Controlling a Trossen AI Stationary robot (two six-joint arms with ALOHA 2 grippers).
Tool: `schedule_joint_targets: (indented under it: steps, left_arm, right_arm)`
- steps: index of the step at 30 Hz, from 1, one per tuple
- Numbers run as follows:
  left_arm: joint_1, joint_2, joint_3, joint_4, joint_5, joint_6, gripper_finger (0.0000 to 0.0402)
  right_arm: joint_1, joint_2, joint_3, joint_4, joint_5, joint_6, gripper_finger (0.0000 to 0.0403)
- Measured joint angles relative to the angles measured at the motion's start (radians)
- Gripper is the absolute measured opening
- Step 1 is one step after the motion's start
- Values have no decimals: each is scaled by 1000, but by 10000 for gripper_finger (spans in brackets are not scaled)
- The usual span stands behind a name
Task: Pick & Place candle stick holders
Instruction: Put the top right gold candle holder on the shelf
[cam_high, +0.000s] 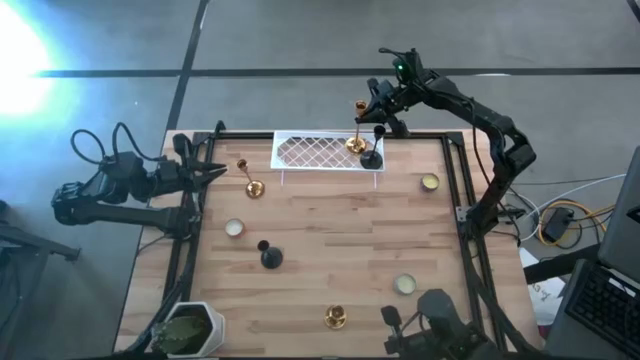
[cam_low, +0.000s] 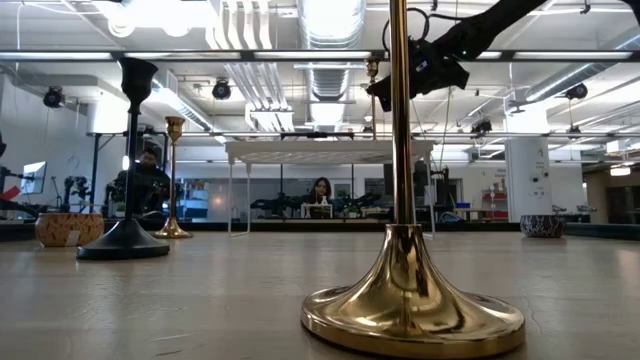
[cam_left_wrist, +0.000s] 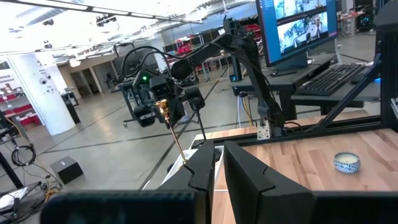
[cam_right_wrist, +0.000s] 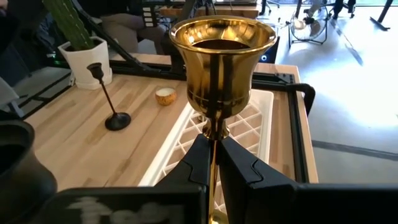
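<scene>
Closest to the low camera stands a tall gold candle stick holder (cam_low: 412, 300), its flared round base on the wooden bench (cam_high: 340, 250) near the front edge; from above it shows as a gold disc (cam_high: 335, 317). Just right of it in the high view sits a low cream-gold cup (cam_high: 404, 284). A black bulb-based holder (cam_high: 270, 257) stands toward the middle of the bench, with a 2nd cream cup (cam_high: 234, 228) a little behind and to its left. Another tall gold holder (cam_high: 251, 183) stands upright near the left side, short of the white lattice tray (cam_high: 320, 152). A 3rd cup (cam_high: 429, 182) rests near the right edge.

At the far side, the right claw (cam_high: 374, 108) is clenched around the stem of a 3rd tall gold holder (cam_right_wrist: 221, 68), just under its cup, as the right wrist view shows. That holder's base (cam_high: 355, 145) is over the right end of the tray; whether it touches the tray cannot be told. A 2nd black holder (cam_high: 373, 152) stands right beside it at the tray's right end.

The left claw (cam_high: 215, 172) hangs at the bench's left edge, well apart from the holders, its fingers (cam_left_wrist: 242, 168) slightly parted and holding nothing.

A white pot with a green plant (cam_high: 190, 328) sits at the front left corner.
</scene>
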Motion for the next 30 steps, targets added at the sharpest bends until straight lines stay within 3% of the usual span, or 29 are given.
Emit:
schedule_joint_targets:
  steps: [24, 30]
  left_arm:
    - [0, 0, 0, -4, 0, -2, 39]
    - [0, 0, 0, -4, 0, -3, 39]
  right_arm:
    - [6, 0, -1, 13, 5, 54, 23]
    - [4, 0, -2, 6, 16, 95, 48]
